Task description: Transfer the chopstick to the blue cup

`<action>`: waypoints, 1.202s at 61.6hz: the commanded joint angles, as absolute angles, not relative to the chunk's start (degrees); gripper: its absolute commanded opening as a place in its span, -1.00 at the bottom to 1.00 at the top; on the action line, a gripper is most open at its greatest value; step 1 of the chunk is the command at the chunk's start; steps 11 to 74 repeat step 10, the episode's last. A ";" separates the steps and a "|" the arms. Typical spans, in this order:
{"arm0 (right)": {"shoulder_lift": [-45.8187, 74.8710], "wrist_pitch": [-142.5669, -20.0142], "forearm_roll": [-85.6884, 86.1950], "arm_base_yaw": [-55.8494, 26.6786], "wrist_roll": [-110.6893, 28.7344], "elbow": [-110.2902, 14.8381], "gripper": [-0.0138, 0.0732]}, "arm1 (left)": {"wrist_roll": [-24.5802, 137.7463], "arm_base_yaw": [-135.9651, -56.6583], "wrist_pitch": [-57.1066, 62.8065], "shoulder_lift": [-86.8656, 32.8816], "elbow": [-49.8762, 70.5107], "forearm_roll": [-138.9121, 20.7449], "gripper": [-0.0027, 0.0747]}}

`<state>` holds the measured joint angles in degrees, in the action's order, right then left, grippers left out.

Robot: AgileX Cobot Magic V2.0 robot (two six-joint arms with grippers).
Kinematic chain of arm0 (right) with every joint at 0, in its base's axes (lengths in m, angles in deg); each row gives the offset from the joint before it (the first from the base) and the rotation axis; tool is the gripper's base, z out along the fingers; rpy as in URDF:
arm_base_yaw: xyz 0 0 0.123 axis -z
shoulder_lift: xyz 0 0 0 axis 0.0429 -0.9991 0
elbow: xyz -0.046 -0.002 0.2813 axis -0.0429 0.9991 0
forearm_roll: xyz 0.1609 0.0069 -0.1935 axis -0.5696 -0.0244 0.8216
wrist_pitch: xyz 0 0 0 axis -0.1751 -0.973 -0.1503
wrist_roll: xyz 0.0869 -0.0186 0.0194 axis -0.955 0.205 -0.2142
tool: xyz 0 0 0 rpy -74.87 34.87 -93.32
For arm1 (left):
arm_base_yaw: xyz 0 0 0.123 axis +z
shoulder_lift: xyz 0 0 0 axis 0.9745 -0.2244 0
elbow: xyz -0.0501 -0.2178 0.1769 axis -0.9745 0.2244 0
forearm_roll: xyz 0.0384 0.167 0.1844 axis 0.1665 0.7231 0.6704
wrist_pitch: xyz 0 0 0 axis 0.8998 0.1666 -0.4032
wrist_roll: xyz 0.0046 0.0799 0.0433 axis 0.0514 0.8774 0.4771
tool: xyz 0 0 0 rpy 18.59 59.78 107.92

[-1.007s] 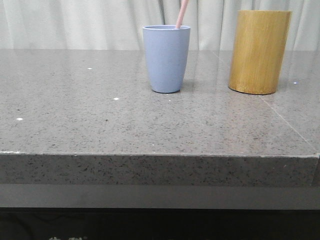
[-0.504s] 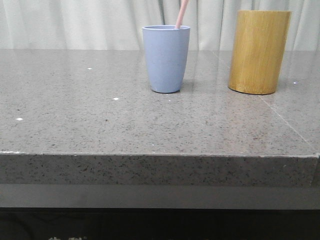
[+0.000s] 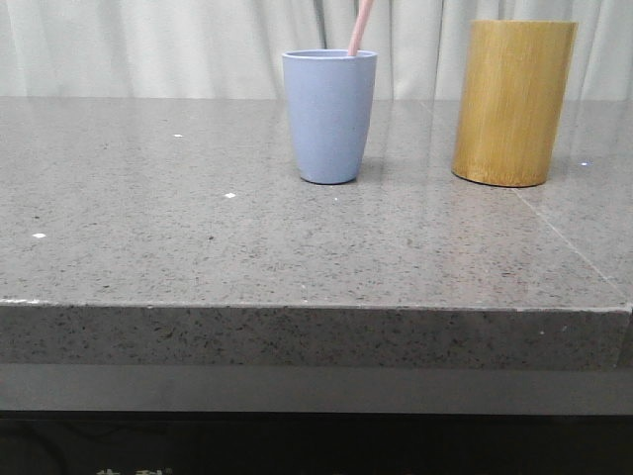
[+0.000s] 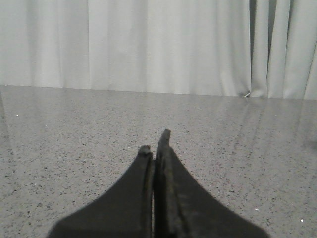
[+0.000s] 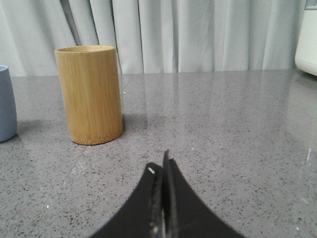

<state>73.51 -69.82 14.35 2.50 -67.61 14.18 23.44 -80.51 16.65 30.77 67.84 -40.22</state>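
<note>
The blue cup [image 3: 329, 116] stands upright near the middle of the grey stone table. The pale pink chopstick [image 3: 359, 27] leans out of its rim, up and to the right, its top cut off by the frame. An edge of the blue cup [image 5: 7, 104] also appears in the right wrist view. My left gripper [image 4: 154, 148] is shut with nothing between its black fingers, low over bare table. My right gripper [image 5: 160, 167] is shut too and holds nothing; it sits well back from the cups.
A taller yellowish-brown bamboo cylinder [image 3: 512, 102] stands to the right of the blue cup, also seen as the bamboo cylinder [image 5: 89, 94]. White curtains hang behind the table. A white object [image 5: 307, 39] sits at the far right. The table's front edge [image 3: 316, 307] runs across.
</note>
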 commanded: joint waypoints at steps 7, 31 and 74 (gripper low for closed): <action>74.66 -65.07 14.08 2.82 -67.66 13.96 -0.96 | 23.39 -80.45 21.17 32.18 68.67 -40.61 -0.98; 74.66 -65.07 14.08 2.82 -67.66 13.96 -0.96 | 23.39 -80.45 21.17 32.18 68.67 -40.61 -0.98; 74.66 -65.07 14.08 2.82 -67.66 13.96 -0.96 | 23.39 -80.45 21.17 32.18 68.67 -40.61 -0.98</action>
